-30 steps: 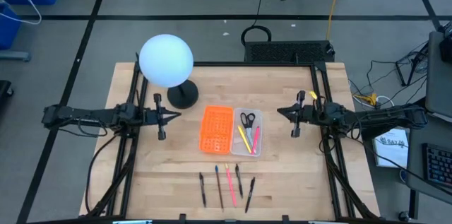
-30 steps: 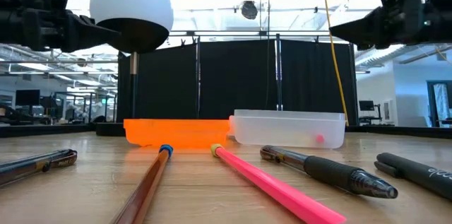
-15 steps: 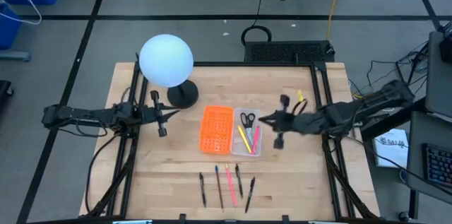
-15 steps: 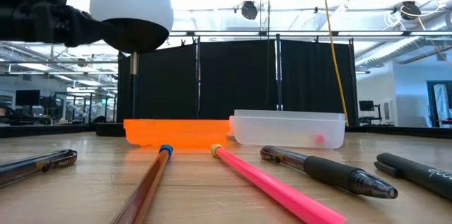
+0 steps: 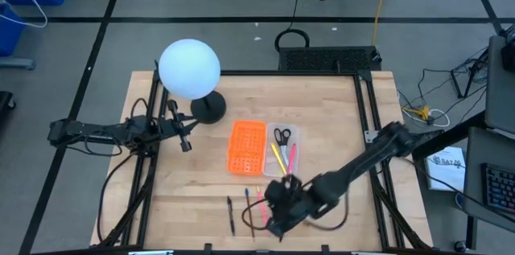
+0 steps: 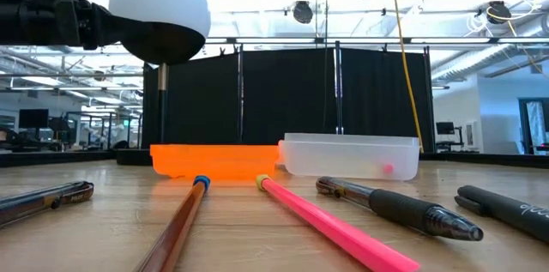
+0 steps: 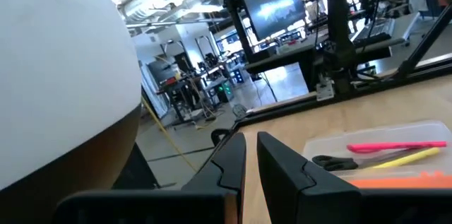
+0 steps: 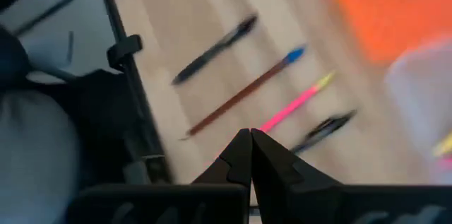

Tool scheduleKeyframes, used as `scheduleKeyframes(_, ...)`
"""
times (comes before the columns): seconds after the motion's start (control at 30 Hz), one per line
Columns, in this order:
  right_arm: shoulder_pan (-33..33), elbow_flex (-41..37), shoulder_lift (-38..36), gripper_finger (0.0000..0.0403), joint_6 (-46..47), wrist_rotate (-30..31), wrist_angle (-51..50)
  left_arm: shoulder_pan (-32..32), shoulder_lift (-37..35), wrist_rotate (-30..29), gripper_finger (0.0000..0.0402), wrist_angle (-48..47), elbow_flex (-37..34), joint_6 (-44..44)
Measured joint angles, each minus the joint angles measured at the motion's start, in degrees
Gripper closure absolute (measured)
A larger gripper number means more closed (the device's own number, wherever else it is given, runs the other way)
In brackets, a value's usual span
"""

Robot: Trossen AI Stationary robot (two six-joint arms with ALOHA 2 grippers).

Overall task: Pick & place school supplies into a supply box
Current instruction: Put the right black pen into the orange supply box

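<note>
Right gripper [image 8: 250, 133], fingers closed, hangs above the loose pens [image 5: 248, 209]; left [image 7: 251, 155] waits slightly parted. Descend closed and you risk scattering them across the surface [image 5: 193, 191].

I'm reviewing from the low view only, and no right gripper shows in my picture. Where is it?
Observer: The right gripper hangs over the loose pens near the table's front edge, fingers shut, tips above the thin pink pencil.
Operator: Is it holding anything?
Observer: No, nothing is between its fingers.
Operator: What lies in the clear shallow plastic tray?
Observer: The tray holds small black-handled scissors, a yellow pencil and a pink pen.
</note>
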Motion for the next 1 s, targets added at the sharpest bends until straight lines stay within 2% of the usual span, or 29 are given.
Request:
scheduleKeyframes(0.13, 0.60, -0.04, 5.90, 0.0403, 19.76, -10.48, -0.38, 0.00, 0.00, 0.00, 0.0355, 1.20, 0.00, -0.48)
scheduleKeyframes(0.23, 1.39, -0.04, 8.95, 0.0403, 29.38, -15.61, -0.64, 0.00, 0.00, 0.01, 0.0355, 1.62, 0.00, -1.41)
scheduleKeyframes(0.43, 3.10, -0.07, 11.57, 0.0395, 38.92, -14.33, -1.02, 0.00, 0.00, 0.02, 0.0355, 1.81, 0.00, -1.35)
scheduleKeyframes(0.67, 3.30, -0.39, 11.51, 0.0323, 49.45, -8.87, -4.76, 0.00, 0.00, 0.61, 0.0355, 4.45, 0.00, -1.38)
scheduleKeyframes(0.83, 3.29, -1.60, 11.50, 0.0275, 56.41, -11.24, -4.75, 0.00, 0.00, 0.61, 0.0355, 4.49, 0.02, -1.32)
scheduleKeyframes(1.0, 3.31, -3.05, 11.50, 0.0267, 59.63, -14.22, -3.60, 0.00, 0.00, 0.61, 0.0355, 4.48, 0.02, -0.84)
